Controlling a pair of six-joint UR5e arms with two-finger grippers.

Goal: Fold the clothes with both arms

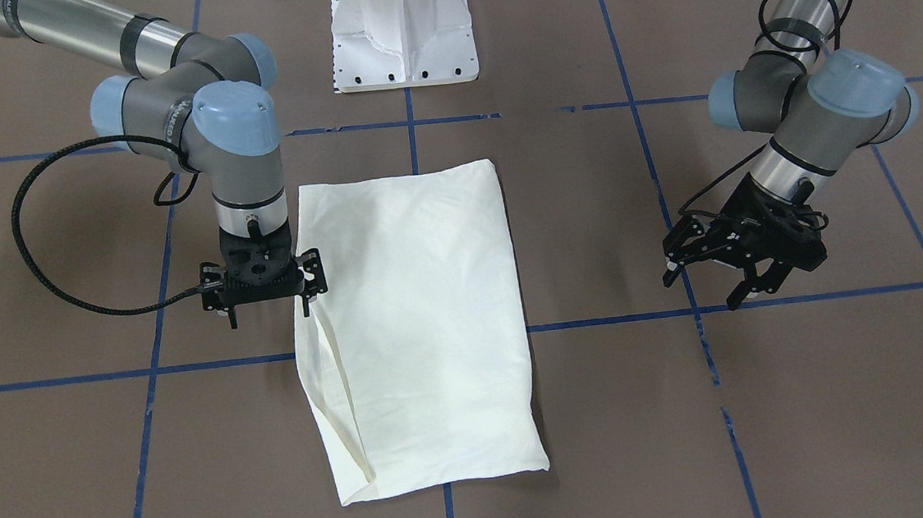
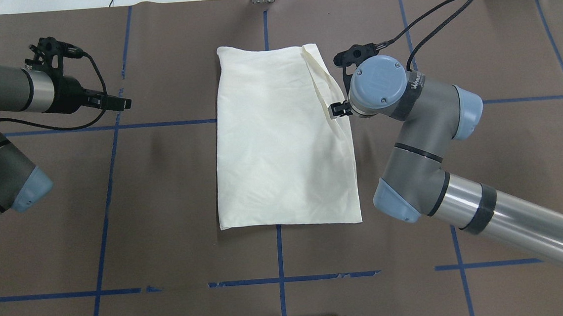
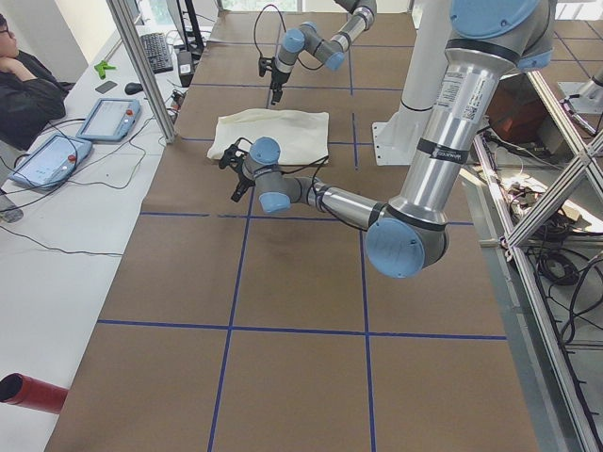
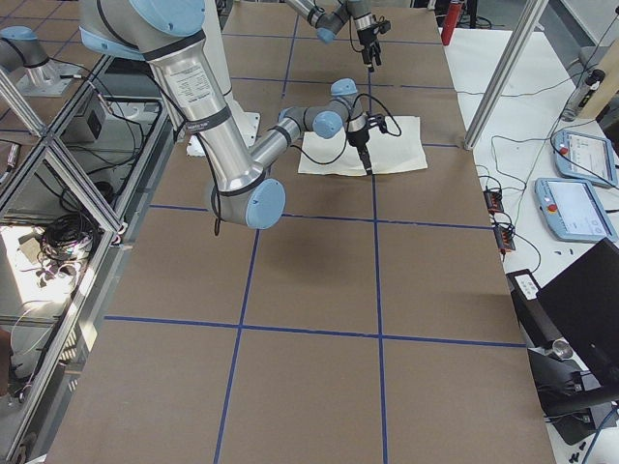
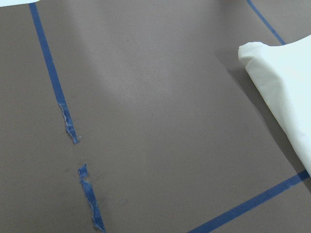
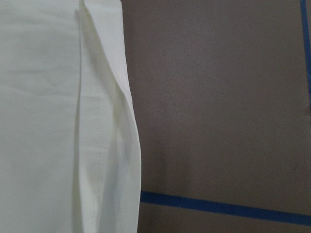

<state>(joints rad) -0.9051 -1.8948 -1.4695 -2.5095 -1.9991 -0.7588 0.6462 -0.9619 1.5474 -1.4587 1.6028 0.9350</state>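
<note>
The clothes are one cream pillowcase lying flat as a plain rectangle on the brown table, also seen from overhead (image 2: pixel 280 138). A narrow folded flap runs along its edge on my right side (image 6: pixel 104 126). My right gripper (image 1: pixel 268 307) hangs open over that edge, one fingertip (image 1: pixel 306 298) at the cloth, with nothing held; from overhead it shows under the wrist (image 2: pixel 337 109). My left gripper (image 1: pixel 702 285) is open and empty, well off the pillowcase's other side over bare table (image 2: pixel 121 103). The left wrist view catches only a pillowcase corner (image 5: pixel 286 87).
A white pedestal base (image 1: pixel 403 41) stands at the robot's side of the table. Blue tape lines (image 1: pixel 190 367) cross the brown surface. Beyond the far table edge are tablets (image 3: pixel 104 118) and a seated person (image 3: pixel 24 85).
</note>
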